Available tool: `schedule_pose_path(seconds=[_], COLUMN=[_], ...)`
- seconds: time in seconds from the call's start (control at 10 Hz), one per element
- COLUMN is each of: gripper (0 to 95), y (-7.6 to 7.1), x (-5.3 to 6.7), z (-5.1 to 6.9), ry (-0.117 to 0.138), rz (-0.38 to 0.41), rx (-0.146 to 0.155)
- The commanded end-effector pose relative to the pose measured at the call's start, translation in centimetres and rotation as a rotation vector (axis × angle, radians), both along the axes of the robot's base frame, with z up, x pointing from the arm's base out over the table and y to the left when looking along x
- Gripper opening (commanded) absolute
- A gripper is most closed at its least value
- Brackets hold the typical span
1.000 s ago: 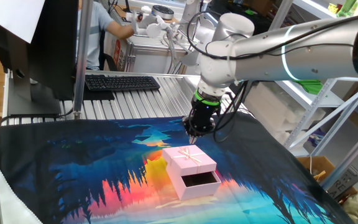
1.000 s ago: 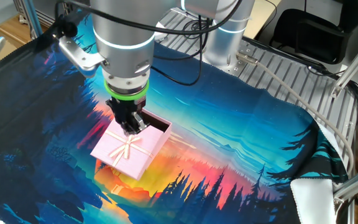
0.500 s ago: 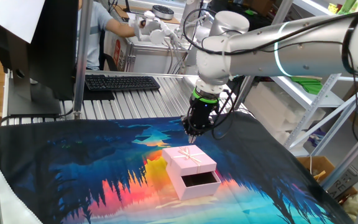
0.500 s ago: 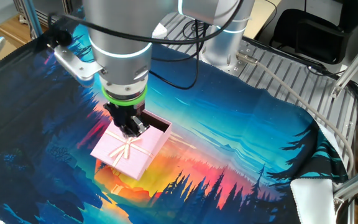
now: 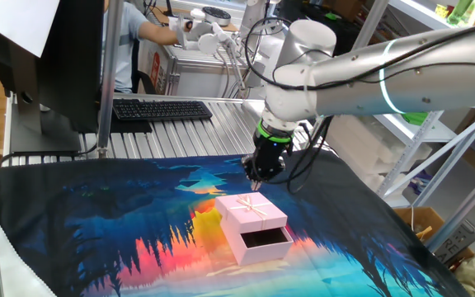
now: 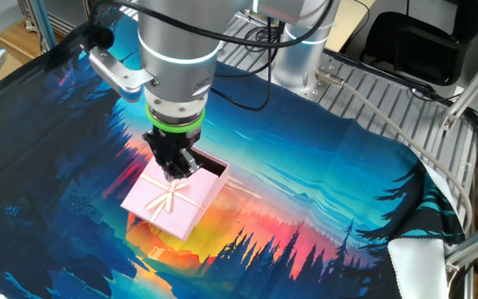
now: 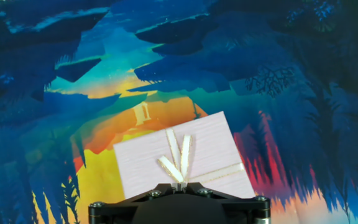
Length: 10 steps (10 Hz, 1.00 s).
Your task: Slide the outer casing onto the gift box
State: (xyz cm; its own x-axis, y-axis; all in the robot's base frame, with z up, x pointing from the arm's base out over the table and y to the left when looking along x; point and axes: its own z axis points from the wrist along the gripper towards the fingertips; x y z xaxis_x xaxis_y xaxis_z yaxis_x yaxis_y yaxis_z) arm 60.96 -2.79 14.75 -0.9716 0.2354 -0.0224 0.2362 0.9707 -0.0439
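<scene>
The outer casing (image 5: 252, 213), a pale pink lid with a cream ribbon cross and bow, rests askew on the gift box. It also shows in the other fixed view (image 6: 171, 201) and in the hand view (image 7: 179, 155). The gift box (image 5: 264, 240) is uncovered at its near end, its dark inside showing; in the other fixed view (image 6: 212, 168) it shows beside the fingers. My gripper (image 5: 256, 183) hangs just above the lid's far edge, fingers pressed together, with nothing seen between them. It also shows in the other fixed view (image 6: 178, 172) and in the hand view (image 7: 179, 184), right by the bow.
The colourful printed cloth (image 5: 122, 223) covers the table. A black keyboard (image 5: 162, 109) and a monitor (image 5: 52, 58) stand behind it on the slatted metal top. A person sits at the back left. Shelving stands at the right.
The arm's upper links have shifted a little to the right. The fingertips stay over the same edge of the lid. The lid and box have not moved.
</scene>
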Motion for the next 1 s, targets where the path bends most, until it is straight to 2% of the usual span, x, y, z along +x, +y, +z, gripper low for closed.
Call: schedule_pose_path(seconds=[0.1, 0.3, 0.4, 0.5, 0.7, 1.0], gripper=[0.0, 0.0, 0.0, 0.0, 0.0, 0.0], y=[-0.4, -1.0, -1.7, -1.9, -2.6, -2.1], x=[1.6, 3.5, 4.9, 5.4, 6.8, 8.0], z=[0.2, 0.3, 0.2, 0.1, -1.0, -2.9], ry=[0.017, 0.022, 0.024, 0.026, 0.031, 0.02], rz=[0.01, 0.008, 0.003, 0.001, -0.002, -0.001], rx=[0.007, 0.009, 0.01, 0.009, 0.017, 0.017])
